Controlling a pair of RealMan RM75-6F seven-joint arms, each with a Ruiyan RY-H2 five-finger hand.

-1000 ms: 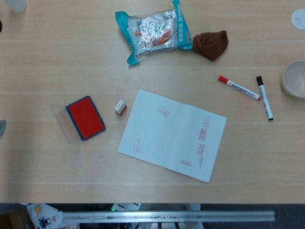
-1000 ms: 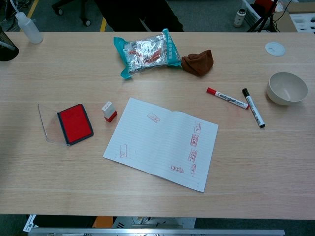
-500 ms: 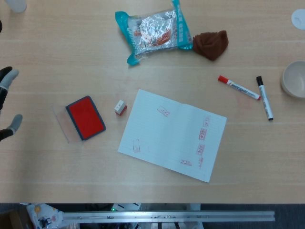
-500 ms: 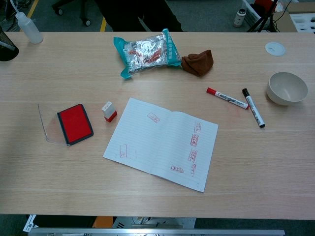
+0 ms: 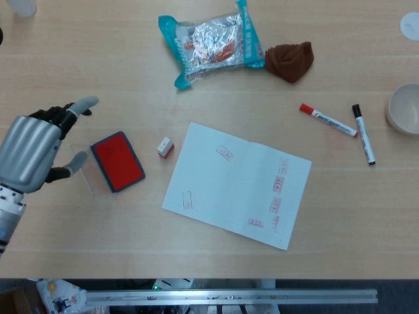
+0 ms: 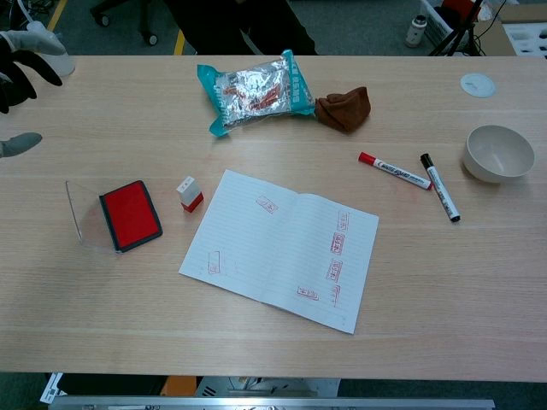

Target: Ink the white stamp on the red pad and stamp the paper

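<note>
Paper (image 5: 237,193) lies at the table's near middle, several red prints on it. Stamp (image 5: 165,147) stands upright just off the paper's left corner, between paper and pad (image 5: 117,161). Left hand (image 5: 31,150) hovers left of the pad, fingers spread, empty. The stamp lies to its right, past the pad, so the left hand is likely the one to reach. Right hand unseen.

**Bystanders on the tabletop**

A foil snack packet (image 5: 213,40) with teal ends lies beside a crumpled brown cloth (image 5: 290,60), apparently touching. Further right, a red-capped marker (image 5: 328,120) and a black-capped marker (image 5: 364,134) lie near a pale bowl (image 6: 498,153). A white disc (image 6: 477,84) sits behind the bowl.
</note>
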